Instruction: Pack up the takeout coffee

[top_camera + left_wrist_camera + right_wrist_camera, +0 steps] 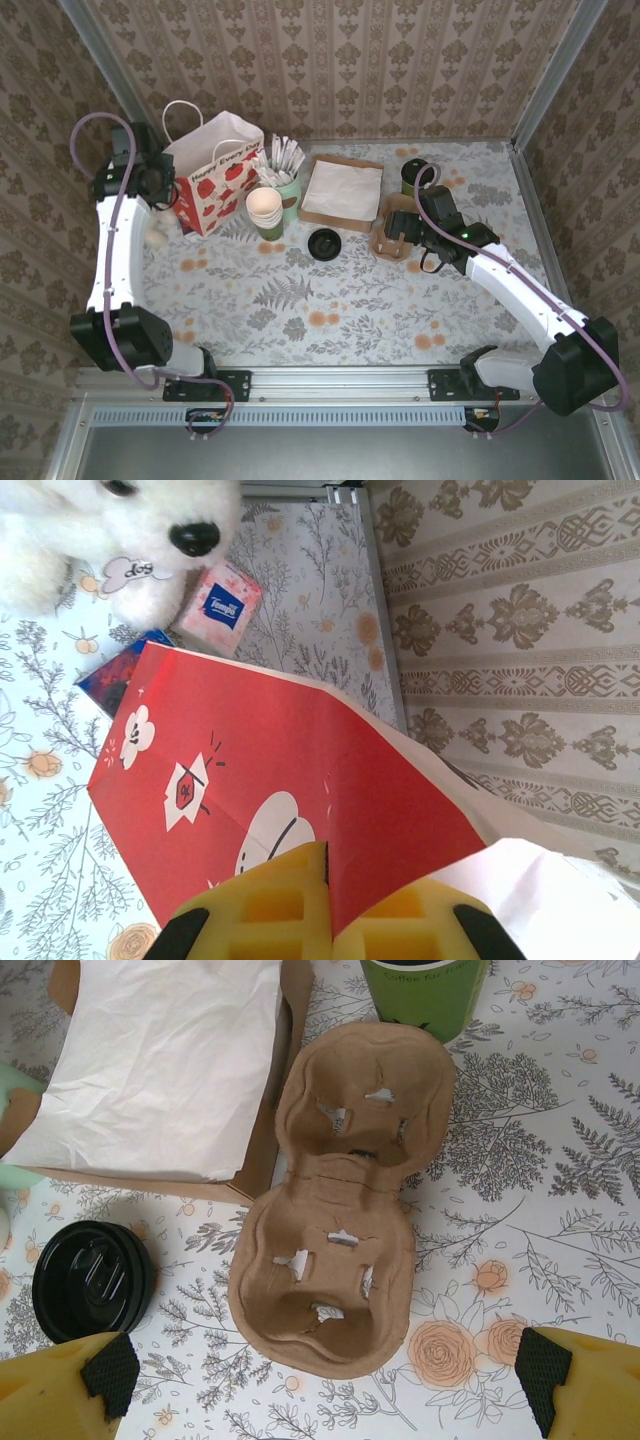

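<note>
The takeout coffee, a dark green cup with a black lid, stands at the back right; its lower wall shows in the right wrist view. A brown pulp cup carrier lies just in front of it with both wells empty. My right gripper hovers open over the carrier's near end, holding nothing. At the back left stands a red and white paper bag. My left gripper is shut on the bag's red side edge, seen from above at the bag's left side.
A loose black lid lies left of the carrier. Behind it are a white napkin on a brown tray, a stack of lidless cups and a pale green pot of sticks. A white plush toy and tissue pack lie beside the bag.
</note>
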